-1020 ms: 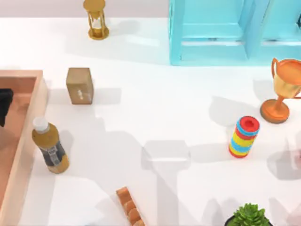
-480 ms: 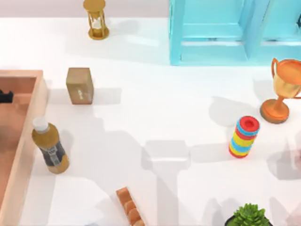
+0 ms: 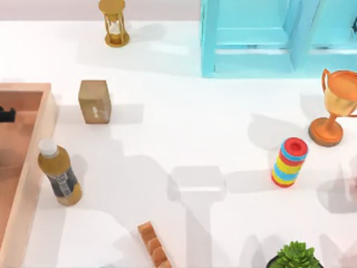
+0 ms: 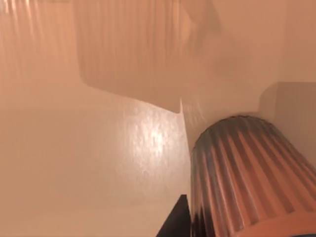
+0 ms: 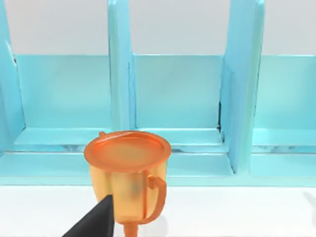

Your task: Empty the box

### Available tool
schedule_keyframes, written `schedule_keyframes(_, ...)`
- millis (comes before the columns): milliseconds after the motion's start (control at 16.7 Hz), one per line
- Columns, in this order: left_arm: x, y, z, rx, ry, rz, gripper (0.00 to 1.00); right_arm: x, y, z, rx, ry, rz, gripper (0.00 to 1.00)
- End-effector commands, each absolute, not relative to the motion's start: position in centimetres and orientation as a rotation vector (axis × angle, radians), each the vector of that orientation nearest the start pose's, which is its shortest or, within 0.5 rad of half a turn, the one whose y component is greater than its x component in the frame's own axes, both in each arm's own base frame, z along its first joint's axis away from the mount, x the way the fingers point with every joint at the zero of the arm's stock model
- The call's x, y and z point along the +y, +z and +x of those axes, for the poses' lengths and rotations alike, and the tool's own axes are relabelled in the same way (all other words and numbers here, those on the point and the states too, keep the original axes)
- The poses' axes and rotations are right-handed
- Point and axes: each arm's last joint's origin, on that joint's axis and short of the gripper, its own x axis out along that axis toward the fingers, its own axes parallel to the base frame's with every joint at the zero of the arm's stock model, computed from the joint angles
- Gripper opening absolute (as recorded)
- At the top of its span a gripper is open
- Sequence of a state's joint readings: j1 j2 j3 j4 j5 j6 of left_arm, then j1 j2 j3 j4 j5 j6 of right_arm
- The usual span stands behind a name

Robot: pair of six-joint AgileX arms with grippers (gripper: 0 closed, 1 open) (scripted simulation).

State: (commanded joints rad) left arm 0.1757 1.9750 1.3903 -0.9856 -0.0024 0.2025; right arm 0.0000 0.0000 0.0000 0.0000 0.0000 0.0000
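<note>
We find the bottle (image 3: 59, 176) standing on the table (image 3: 184, 145) just beside the box (image 3: 33, 167), apparently already removed; left gripper (image 3: 5, 114) above the box, state indeterminable.

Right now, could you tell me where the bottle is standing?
In the top view the bottle stands at the table's left, just outside the box wall, below the small tan block.
</note>
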Motion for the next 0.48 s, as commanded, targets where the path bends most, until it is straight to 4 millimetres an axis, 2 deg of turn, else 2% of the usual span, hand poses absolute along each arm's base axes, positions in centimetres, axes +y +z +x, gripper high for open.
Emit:
schedule_keyframes(240, 6.8, 16.5, 36.2, 1.561, -0.019, 0.020, 0.00, -0.1, 16.0, 10.6, 0.000, 0.000, 0.000, 1.00)
schedule_keyframes(360, 6.9, 18.5, 36.4, 1.539, -0.034, 0.020, 0.00, -0.1, 16.0, 10.6, 0.000, 0.000, 0.000, 1.00)
schedule_keyframes(480, 6.9, 21.8, 36.6, 1.505, -0.051, 0.027, 0.00, -0.1, 16.0, 10.6, 0.000, 0.000, 0.000, 1.00)
